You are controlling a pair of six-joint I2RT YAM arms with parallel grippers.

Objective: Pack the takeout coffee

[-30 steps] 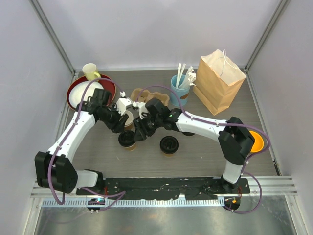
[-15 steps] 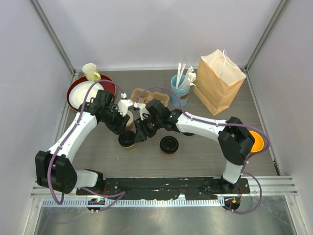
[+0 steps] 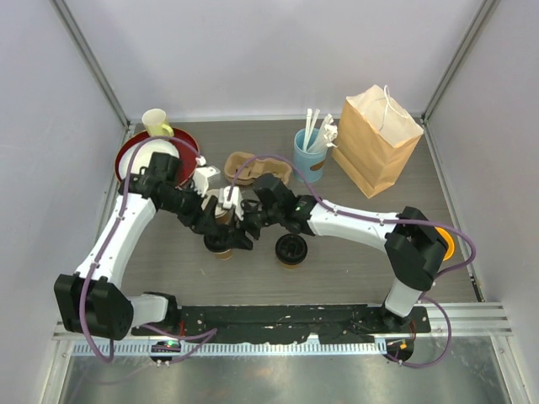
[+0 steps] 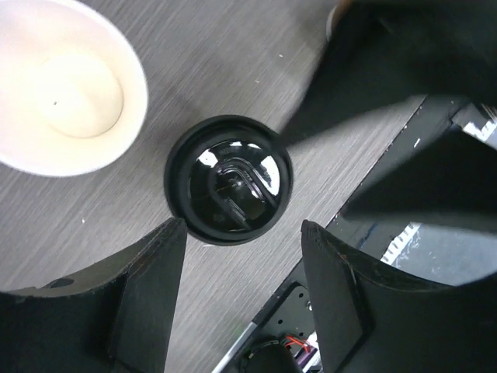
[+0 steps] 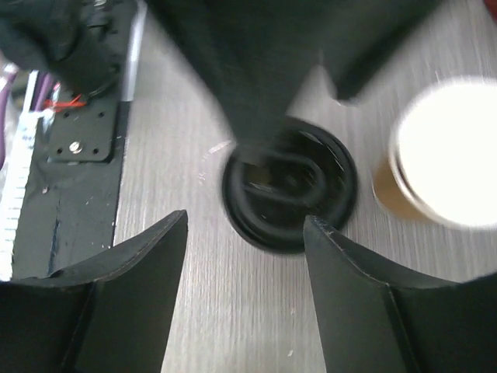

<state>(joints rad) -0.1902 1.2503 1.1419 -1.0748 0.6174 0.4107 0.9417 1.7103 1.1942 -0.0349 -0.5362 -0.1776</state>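
Three takeout coffees stand on the grey table, tan cups with black sip lids: one point(image 3: 218, 247) under both grippers, the others point(image 3: 290, 250) to its right. My left gripper point(image 3: 217, 227) and right gripper point(image 3: 242, 225) meet above the first one. In the left wrist view its lid point(image 4: 229, 179) lies just beyond my open left gripper point(image 4: 241, 225), with nothing between the fingers point(image 4: 151, 287). In the right wrist view the same lid point(image 5: 289, 194) sits just past my open right gripper point(image 5: 247, 217). Neither touches it.
A lidless tan cup with a white inside point(image 4: 62, 85) point(image 5: 446, 151) stands close beside the lidded one. Behind are a cardboard cup carrier point(image 3: 257, 168), a blue cup of utensils point(image 3: 310, 153), a brown paper bag point(image 3: 379, 139), a red plate point(image 3: 126, 151) and a yellow mug point(image 3: 156, 124).
Both grippers have opened wider and risen a little, over the left lidded cup. The left arm's elbow has swung out to the left.
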